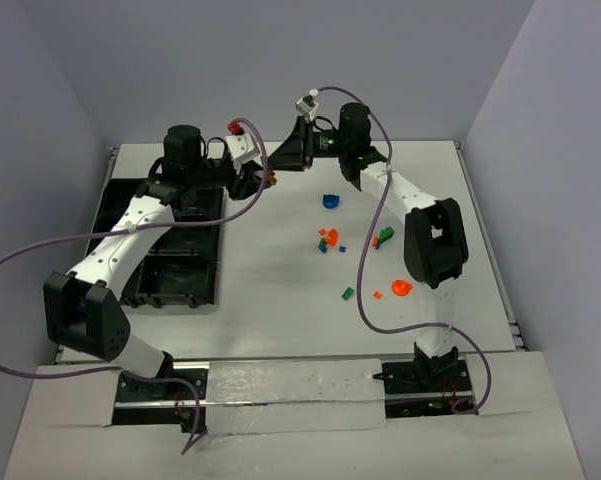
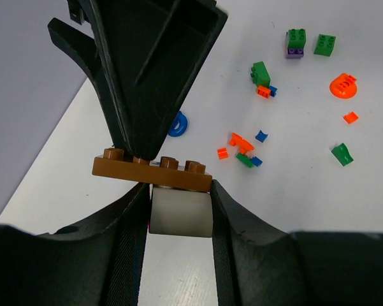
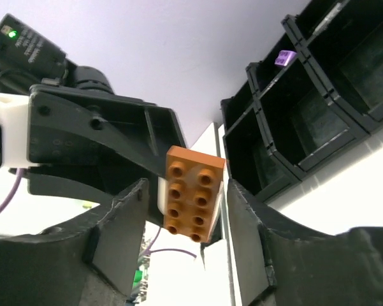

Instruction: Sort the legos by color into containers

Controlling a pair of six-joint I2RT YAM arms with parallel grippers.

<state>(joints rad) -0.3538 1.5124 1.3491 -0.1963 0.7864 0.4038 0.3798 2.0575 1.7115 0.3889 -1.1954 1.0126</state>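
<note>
You have one tray (image 1: 170, 272), low and to the near side of the left gripper (image 2: 178, 196), so the left arm is the nearer one to it. One purple piece (image 3: 283, 57) sits in a compartment off the right gripper's (image 3: 186, 188) right finger. The two grippers meet tip to tip on one stacked pair. The left is clamped on the white block (image 2: 180, 215), and the one brown brick (image 2: 151, 171) sits on top just past its fingertips, long axis lying across the jaws and overhanging only the left finger. In the right wrist view that axis runs along the right fingers, which flank the brick; they do not pinch it. Loose legos (image 2: 240, 141) lie below, beyond the left fingertips and to their right: about five green, five orange, four blue, one purple.
</note>
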